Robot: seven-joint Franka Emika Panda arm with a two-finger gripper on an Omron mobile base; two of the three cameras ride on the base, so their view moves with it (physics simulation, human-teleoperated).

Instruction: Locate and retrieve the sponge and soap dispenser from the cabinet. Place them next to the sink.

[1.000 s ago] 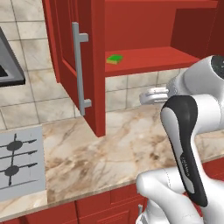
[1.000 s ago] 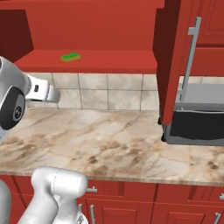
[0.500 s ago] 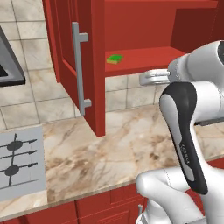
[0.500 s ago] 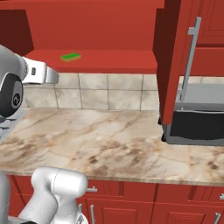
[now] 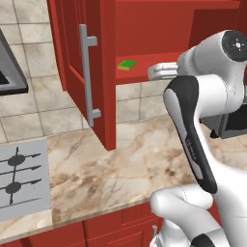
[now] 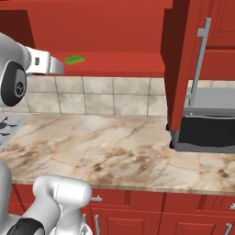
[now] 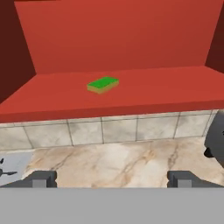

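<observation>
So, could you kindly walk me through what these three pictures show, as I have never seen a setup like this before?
This is a rendered kitchen with a white robot arm on a base that can drive. Two pictures come from cameras on that base, behind the arm to its left and right, looking forward over a marble counter. The third comes from a camera on the hand itself, looking along the gripper, whose two dark finger tips rise at the bottom, set wide apart with nothing between them. Ahead is a red wall cabinet with its door swung open. On its shelf lies a small green sponge, apart from the gripper. A stove top sits at the counter's left end, and a dark appliance at its right.
</observation>
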